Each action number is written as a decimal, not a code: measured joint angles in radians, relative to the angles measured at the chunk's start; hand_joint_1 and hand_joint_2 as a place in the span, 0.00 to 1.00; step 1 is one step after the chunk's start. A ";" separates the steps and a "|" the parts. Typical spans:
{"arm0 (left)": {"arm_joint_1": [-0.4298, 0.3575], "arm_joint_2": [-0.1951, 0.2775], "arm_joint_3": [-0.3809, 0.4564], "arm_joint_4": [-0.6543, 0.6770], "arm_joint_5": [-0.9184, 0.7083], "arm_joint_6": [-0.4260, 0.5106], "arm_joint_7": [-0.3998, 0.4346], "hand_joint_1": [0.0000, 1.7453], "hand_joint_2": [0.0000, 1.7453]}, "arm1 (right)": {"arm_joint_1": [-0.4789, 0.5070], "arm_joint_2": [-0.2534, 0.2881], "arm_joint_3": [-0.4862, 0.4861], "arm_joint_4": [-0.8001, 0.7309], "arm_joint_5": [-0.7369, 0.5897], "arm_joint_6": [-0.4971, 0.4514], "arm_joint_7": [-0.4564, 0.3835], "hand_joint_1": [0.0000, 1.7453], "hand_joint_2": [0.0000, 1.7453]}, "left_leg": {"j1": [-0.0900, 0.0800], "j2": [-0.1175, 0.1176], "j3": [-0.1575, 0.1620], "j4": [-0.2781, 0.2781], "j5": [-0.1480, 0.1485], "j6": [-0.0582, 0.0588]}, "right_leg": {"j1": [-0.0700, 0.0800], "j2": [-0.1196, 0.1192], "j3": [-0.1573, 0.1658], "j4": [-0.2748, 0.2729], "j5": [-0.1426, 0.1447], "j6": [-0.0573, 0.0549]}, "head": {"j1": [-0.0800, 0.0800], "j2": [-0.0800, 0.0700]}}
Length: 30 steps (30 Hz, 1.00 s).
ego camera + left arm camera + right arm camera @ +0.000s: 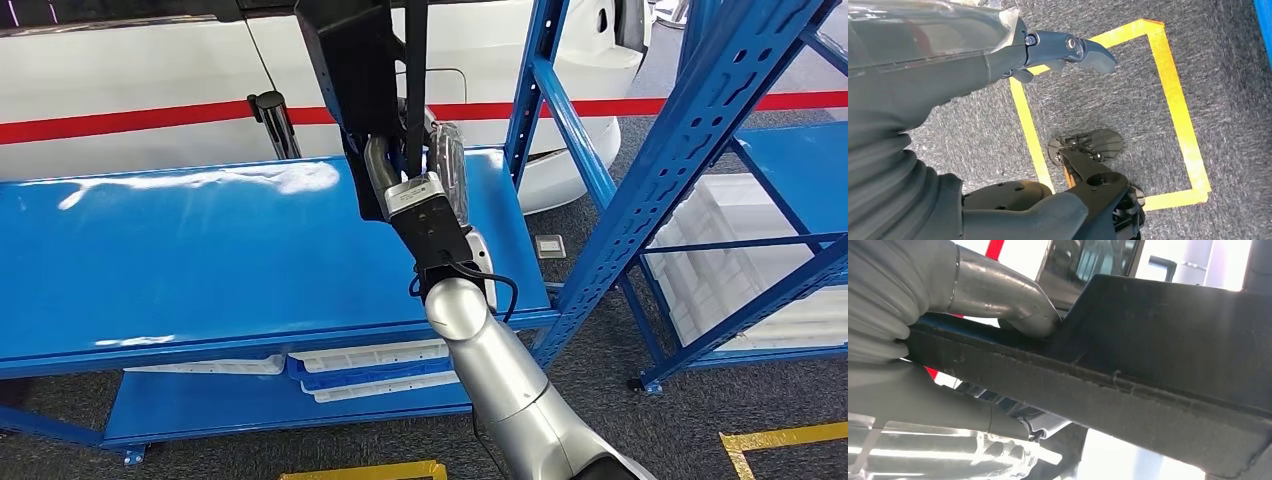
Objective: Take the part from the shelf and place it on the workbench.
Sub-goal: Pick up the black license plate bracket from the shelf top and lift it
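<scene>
The part (352, 75) is a big black, felt-faced panel, held up over the far edge of the blue bench top (200, 260). My right hand (425, 185) grips it by its lower end, the silver arm rising from the bottom of the head view. The right wrist view shows the grey thumb (1008, 300) pressed onto the part's (1158, 360) fuzzy black face, with the rest of the hand under it. My left hand (1063, 50) hangs beside my body over the grey carpet, fingers apart and holding nothing.
A blue rack upright (640, 190) stands just right of the bench, and white trays (740, 250) lie on the rack beyond it. More white trays (370, 365) lie on the bench's lower level. A white car (150, 90) is behind a red barrier belt. Yellow floor tape (1173, 100) marks a square.
</scene>
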State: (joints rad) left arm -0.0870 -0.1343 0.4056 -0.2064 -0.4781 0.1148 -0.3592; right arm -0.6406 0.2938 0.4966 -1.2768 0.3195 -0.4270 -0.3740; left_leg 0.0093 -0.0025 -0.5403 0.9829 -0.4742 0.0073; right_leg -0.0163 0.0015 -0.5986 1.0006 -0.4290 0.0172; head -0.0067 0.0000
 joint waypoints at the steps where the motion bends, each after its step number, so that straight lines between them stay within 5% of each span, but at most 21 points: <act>1: 0.000 0.000 0.002 0.000 0.001 0.000 -0.002 0.00 1.00 | 0.002 -0.002 0.000 0.000 -0.011 0.008 -0.003 1.00 1.00 | 0.000 0.000 0.000 0.000 0.000 0.000 | 0.000 0.000 0.000 0.000 0.000 0.000 | 0.000 0.000; 10: 0.000 0.000 0.017 0.000 0.003 -0.006 -0.009 0.00 1.00 | 0.023 -0.014 0.000 -0.005 -0.045 0.044 -0.008 1.00 1.00 | -0.001 0.000 -0.001 0.003 -0.002 0.001 | -0.003 0.000 0.000 -0.002 0.001 0.001 | 0.000 0.000; 15: 0.000 0.006 0.024 0.000 0.004 -0.010 -0.014 0.00 1.00 | 0.032 -0.015 0.000 -0.026 -0.051 0.049 -0.017 1.00 1.00 | 0.000 0.005 0.017 -0.031 0.020 0.032 | -0.005 0.000 0.000 -0.004 0.001 0.016 | -0.003 0.000; 19: -0.001 0.006 0.027 0.000 0.005 -0.016 -0.018 0.00 1.00 | 0.041 -0.025 0.003 -0.040 -0.052 0.050 -0.023 1.00 1.00 | 0.010 0.013 0.031 -0.065 0.041 0.043 | -0.006 0.001 -0.104 0.211 -0.087 0.008 | 0.003 0.000; 21: 0.000 0.005 0.028 0.000 0.006 -0.019 -0.020 0.00 1.00 | 0.050 -0.031 0.004 -0.041 -0.052 0.052 -0.023 1.00 1.00 | 0.013 0.013 0.028 -0.059 0.039 0.039 | -0.015 0.000 -0.127 0.257 -0.092 0.024 | 0.003 0.000; 24: -0.001 0.003 0.030 0.000 0.007 -0.021 -0.025 0.00 1.00 | 0.051 -0.034 0.008 -0.044 -0.052 0.053 -0.023 1.00 1.00 | 0.022 0.011 0.015 -0.025 0.020 0.012 | -0.029 -0.003 -0.039 0.089 -0.026 0.061 | 0.005 0.000; 26: -0.004 0.003 0.032 0.000 0.008 -0.022 -0.028 0.00 1.00 | 0.050 -0.034 0.013 -0.046 -0.053 0.055 -0.023 1.00 1.00 | 0.023 0.010 -0.002 0.005 0.005 -0.010 | -0.030 0.001 -0.007 0.025 -0.010 0.054 | 0.006 0.000; 30: -0.006 0.002 0.034 0.000 0.009 -0.027 -0.031 0.00 1.00 | 0.050 -0.033 0.021 -0.046 -0.061 0.058 -0.021 1.00 1.00 | 0.031 0.009 -0.018 0.027 -0.009 -0.028 | -0.027 0.007 -0.019 0.032 -0.008 0.019 | 0.003 0.000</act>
State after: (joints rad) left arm -0.0928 -0.1321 0.4395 -0.2061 -0.4694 0.0883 -0.3898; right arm -0.5909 0.2609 0.5174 -1.3230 0.2588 -0.3688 -0.3955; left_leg 0.0400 0.0066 -0.5580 1.0096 -0.4834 -0.0209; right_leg -0.0429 0.0086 -0.6177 1.0324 -0.4370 0.0358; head -0.0034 0.0000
